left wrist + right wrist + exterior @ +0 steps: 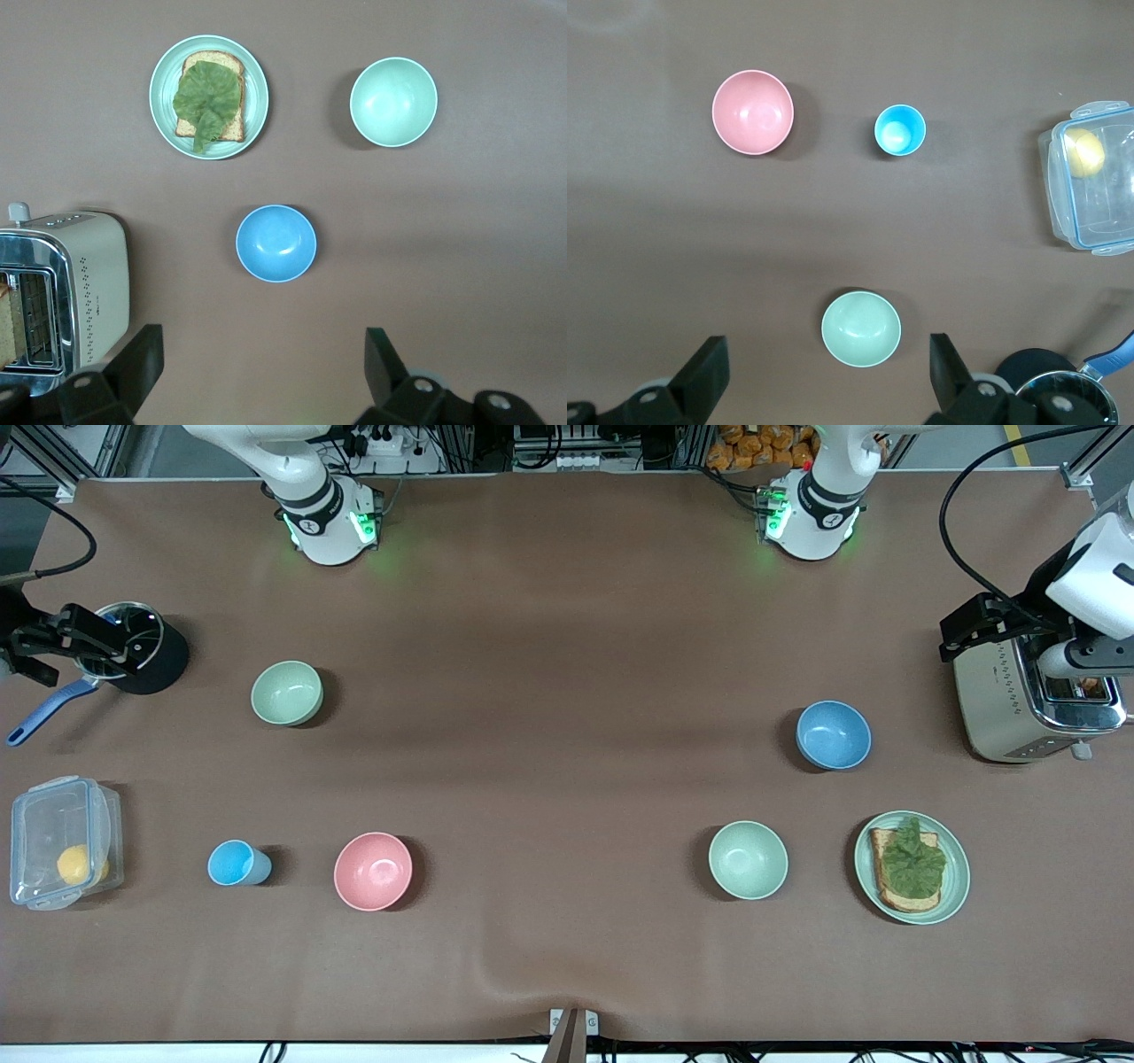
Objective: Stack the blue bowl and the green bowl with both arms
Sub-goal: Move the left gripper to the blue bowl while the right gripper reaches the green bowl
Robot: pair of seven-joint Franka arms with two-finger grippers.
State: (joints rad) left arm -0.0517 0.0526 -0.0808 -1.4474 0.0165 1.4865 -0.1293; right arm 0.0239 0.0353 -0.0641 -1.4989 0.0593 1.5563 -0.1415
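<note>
Flanking blue bowl: toaster, plate.

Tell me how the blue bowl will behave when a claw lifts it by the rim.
The blue bowl looks rigid and probably light: a plain, thin-walled shell, empty inside. Its matte finish suggests a rim pinch should hold fairly well. Its curved sides narrow toward the base, so an off-centre push may rock or slide it on the table.

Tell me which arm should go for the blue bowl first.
The left arm, probably. Its open tool hangs over the toaster end of the table, with the blue bowl close by. The right tool, also open, is up near the pot, closer to the green bowl.
</note>
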